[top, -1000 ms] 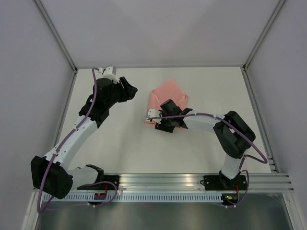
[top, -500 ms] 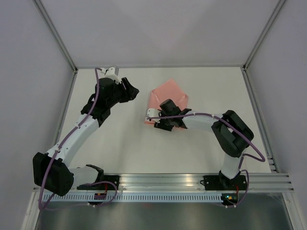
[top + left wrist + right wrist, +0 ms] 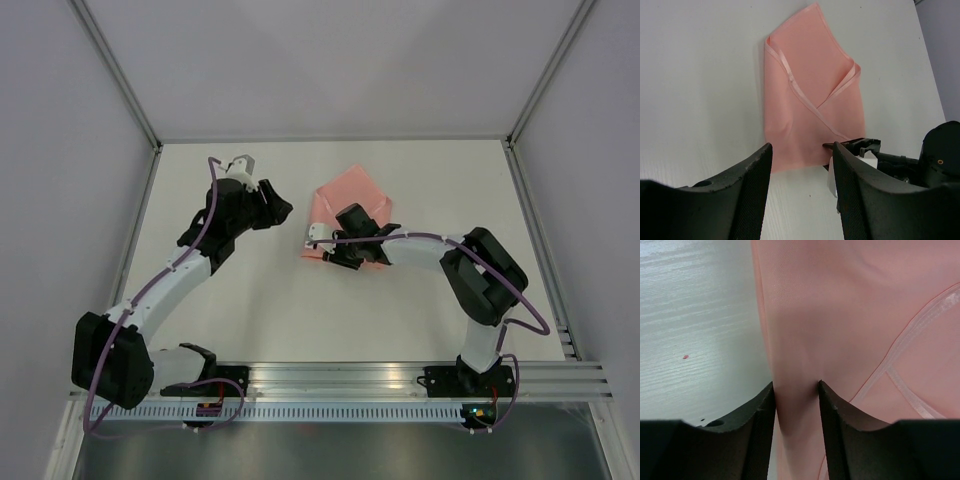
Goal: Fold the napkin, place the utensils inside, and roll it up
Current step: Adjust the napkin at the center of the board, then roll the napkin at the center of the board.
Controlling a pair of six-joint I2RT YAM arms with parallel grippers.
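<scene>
Napkin (image 3: 347,193): folded, at 1 o'clock of worktop (image 3: 400,300) centre. Right gripper (image 3: 796,386): jaws closing on its near edge. Left gripper (image 3: 802,147): jaws apart, empty. We see no fork; rolling is outstanding.

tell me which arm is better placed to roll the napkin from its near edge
Right. The right gripper sits at the near edge of the napkin with cloth between its closing fingers. The left gripper hangs open to the side, off the cloth, and would likely need to travel first.
</scene>
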